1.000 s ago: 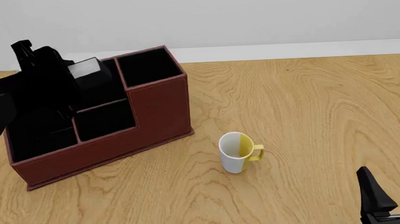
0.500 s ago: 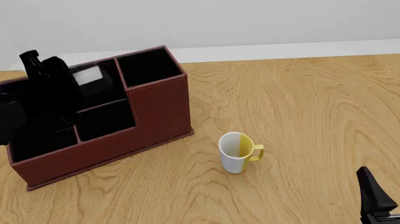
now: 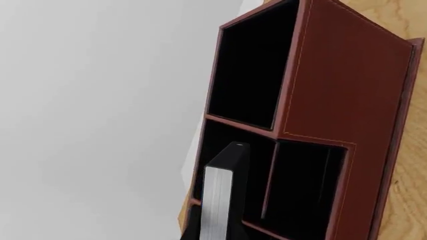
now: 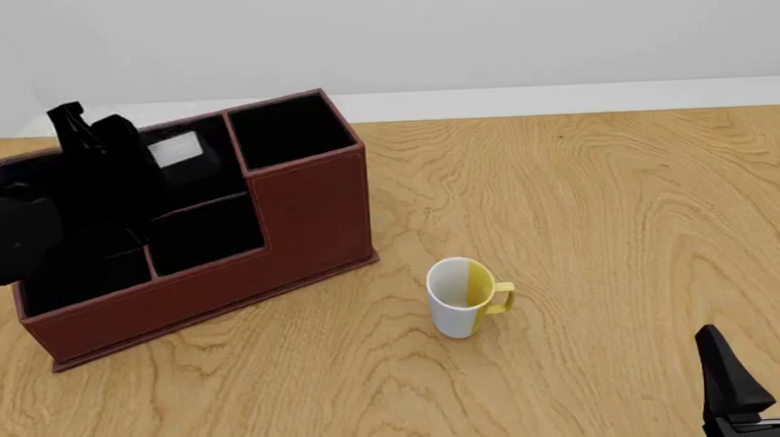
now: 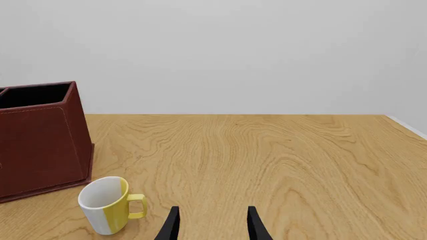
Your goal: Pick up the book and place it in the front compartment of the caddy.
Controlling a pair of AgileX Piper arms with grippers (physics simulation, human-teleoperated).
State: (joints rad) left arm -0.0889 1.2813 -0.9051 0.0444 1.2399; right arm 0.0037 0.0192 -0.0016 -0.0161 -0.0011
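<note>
- Left wrist view: the book [image 3: 223, 197], white page edges showing, stands low in the frame inside the caddy [image 3: 347, 90], in a rear compartment; whether the left hand still pinches it cannot be told.
- Front view: the left hand [image 4: 125, 181] is over the caddy's rear, upper left; a mug [image 4: 463, 296] stands mid-desk [image 4: 601, 219].
- Right wrist view: the right hand [image 5: 209, 225] is spread, empty, bottom centre.

A white-and-yellow mug [image 4: 466, 297] stands upright on the wooden table [image 4: 600, 199].

My wooden table [image 4: 600, 199] carries the caddy [image 4: 314, 217] at far left and the mug [image 4: 463, 296] near its middle.
</note>
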